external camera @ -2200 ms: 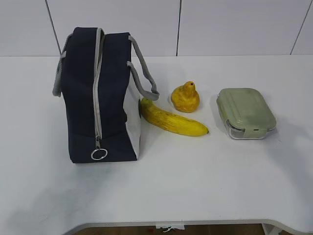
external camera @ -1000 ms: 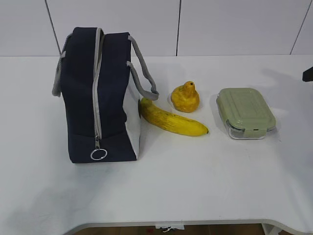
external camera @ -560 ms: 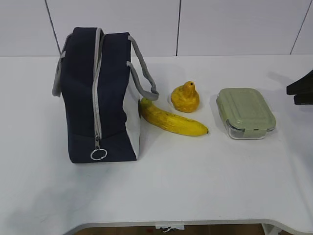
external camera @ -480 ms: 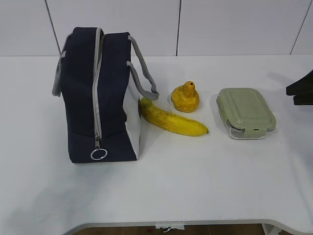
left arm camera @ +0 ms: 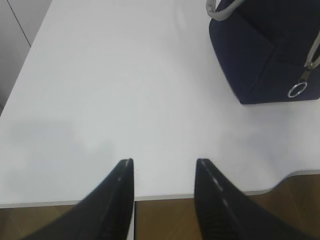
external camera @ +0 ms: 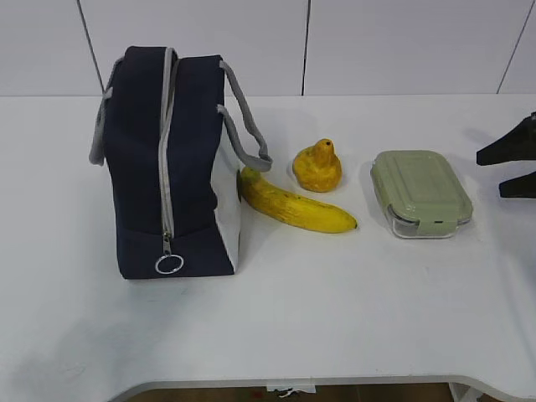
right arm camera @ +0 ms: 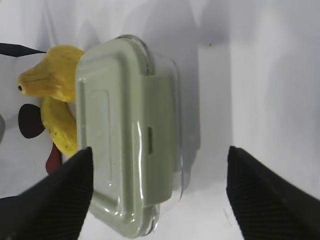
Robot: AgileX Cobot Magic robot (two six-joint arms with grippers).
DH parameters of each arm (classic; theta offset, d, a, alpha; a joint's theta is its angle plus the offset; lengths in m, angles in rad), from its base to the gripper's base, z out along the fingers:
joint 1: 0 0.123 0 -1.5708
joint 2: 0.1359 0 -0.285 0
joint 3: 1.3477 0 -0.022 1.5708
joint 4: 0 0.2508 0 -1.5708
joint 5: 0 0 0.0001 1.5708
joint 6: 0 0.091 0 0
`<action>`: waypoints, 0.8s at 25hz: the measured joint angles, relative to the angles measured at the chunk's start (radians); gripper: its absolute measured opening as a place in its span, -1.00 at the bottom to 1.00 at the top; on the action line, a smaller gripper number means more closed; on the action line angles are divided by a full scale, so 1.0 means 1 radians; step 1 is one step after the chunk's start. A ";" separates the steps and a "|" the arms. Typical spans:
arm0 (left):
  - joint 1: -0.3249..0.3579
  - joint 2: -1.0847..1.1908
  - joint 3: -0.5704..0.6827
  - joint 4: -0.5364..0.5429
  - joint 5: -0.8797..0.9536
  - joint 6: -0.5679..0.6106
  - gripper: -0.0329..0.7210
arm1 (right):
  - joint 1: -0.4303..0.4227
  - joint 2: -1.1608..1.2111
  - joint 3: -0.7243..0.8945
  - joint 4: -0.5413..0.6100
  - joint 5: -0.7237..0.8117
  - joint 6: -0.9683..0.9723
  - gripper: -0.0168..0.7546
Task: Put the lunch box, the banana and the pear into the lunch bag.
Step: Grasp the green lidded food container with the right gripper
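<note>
The navy lunch bag [external camera: 167, 159] stands on the left of the table with its grey zipper closed and the ring pull [external camera: 169, 265] low at the front. Beside it lie the banana [external camera: 293, 205], the pear [external camera: 317, 167] and the green-lidded lunch box [external camera: 421, 193]. My right gripper [external camera: 494, 174] is at the right edge, open wide, just right of the lunch box and apart from it. In the right wrist view the lunch box [right arm camera: 130, 135] lies ahead of the open right gripper [right arm camera: 160, 152]. My left gripper [left arm camera: 164, 164] is open and empty over the table's front edge, away from the bag [left arm camera: 265, 60].
The white table [external camera: 335, 310] stretches in front of the objects, with a curved cut-out along its front edge [external camera: 285, 383]. A white panelled wall [external camera: 377, 42] stands right behind the table. Grey strap handles [external camera: 247, 126] hang from the bag towards the pear.
My right gripper has come into view from the right edge towards the lunch box, and its jaws have spread wider. The bag, the fruit and the box have not moved.
</note>
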 joint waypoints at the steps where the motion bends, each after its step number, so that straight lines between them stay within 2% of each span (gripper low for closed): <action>1: 0.000 0.000 0.000 0.000 0.000 0.000 -0.10 | 0.002 0.019 -0.012 0.002 0.000 -0.004 0.70; 10: 0.000 0.000 0.000 0.000 0.000 0.000 -0.10 | 0.061 0.092 -0.081 0.004 0.000 -0.068 0.57; 20: 0.000 0.000 0.000 0.000 0.000 0.000 -0.10 | 0.100 0.113 -0.081 -0.015 0.000 -0.073 0.55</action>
